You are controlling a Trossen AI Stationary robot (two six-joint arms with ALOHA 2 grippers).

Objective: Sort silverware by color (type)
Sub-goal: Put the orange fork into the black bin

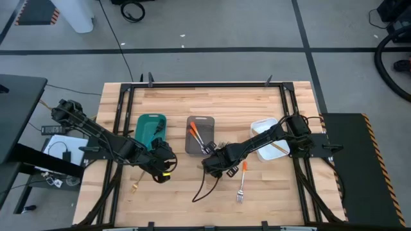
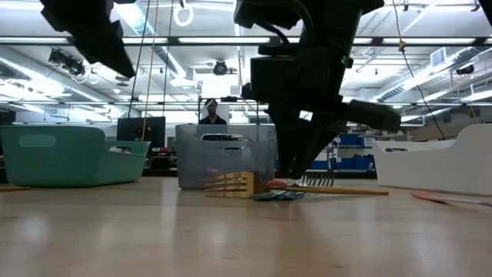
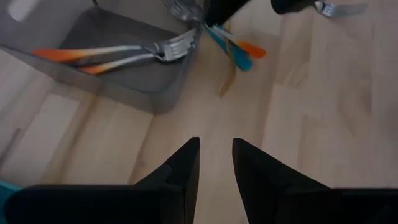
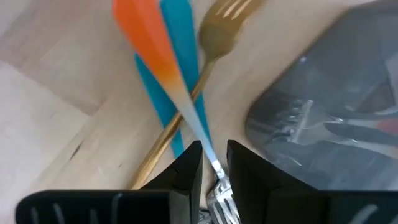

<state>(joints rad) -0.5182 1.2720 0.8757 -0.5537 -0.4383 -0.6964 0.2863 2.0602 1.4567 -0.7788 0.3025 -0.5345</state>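
A small pile of silverware lies on the wood beside the grey tray: an orange-handled fork, a blue-handled piece and a gold fork. My right gripper stands over the pile, pointing steeply down and part open over the orange-handled fork. Two orange-handled forks lie in the grey tray. My left gripper hovers open over bare wood on the near left of that tray, with nothing between its fingers. Another orange-handled fork and a gold one lie flat on the table. My right gripper holds its two fingers apart over the orange-handled fork's silver neck, just behind the tines. The fingers come steeply from above and open across the fork. The orange handle reaches out over the blue piece and the gold fork; whether it rests on them I cannot tell.
A teal tray stands left of the grey one and a white tray right of it, with a gold piece at its near edge. A black cable hangs in a loop from my right arm.
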